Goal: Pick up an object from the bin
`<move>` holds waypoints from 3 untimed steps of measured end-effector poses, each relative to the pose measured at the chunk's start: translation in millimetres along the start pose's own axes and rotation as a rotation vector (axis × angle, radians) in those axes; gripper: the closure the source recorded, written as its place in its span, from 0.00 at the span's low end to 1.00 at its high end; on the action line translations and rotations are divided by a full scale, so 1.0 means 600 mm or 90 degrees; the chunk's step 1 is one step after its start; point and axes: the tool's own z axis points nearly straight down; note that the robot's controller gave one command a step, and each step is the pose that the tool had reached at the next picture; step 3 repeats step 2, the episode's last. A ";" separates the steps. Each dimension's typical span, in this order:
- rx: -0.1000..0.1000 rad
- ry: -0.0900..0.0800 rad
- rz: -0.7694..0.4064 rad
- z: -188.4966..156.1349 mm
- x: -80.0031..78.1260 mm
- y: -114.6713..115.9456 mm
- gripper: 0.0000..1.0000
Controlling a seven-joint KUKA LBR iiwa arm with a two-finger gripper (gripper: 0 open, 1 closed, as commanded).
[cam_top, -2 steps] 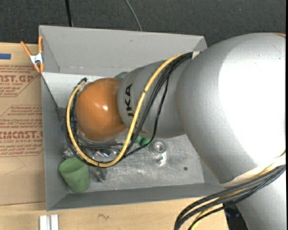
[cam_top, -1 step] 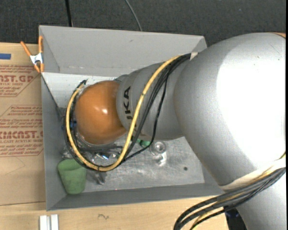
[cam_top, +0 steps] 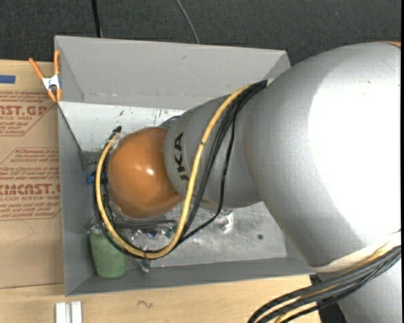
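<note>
camera view, single moment.

- the arm (cam_top: 323, 160) was entered from the right and was laid across most of the grey bin (cam_top: 73, 180). its wrist was lowered deep into the bin's left half.
- the wrist was capped by a rounded orange cover (cam_top: 138, 173). a yellow cable (cam_top: 203, 140) and black cables were run along the arm and looped round below the cover.
- the gripper (cam_top: 147, 233) was glimpsed only as dark parts under the lower edge of the orange cover, close to the bin floor. how far it was opened could not be told, being hidden by the cover and cables. whether anything was held could not be told either.
- a green, soft-looking block with rounded corners (cam_top: 108, 256) was noted just beside the gripper, below and to the left of it, in the bin's near left corner. it was stood against the left wall, close under the cable loop. contact between it and the gripper could not be made out.
- a small silvery piece (cam_top: 223, 222) was seen on the floor to the right of the gripper, close under the arm. its kind could not be made out.
- what lay directly beneath the gripper was hidden by the wrist.
</note>
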 end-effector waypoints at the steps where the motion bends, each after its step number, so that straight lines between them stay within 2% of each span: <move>1: 0.005 -0.015 0.001 -0.008 -0.011 -0.004 1.00; 2: -0.001 0.002 0.029 -0.283 0.004 -0.025 1.00; 3: -0.001 0.002 0.029 -0.283 0.004 -0.025 1.00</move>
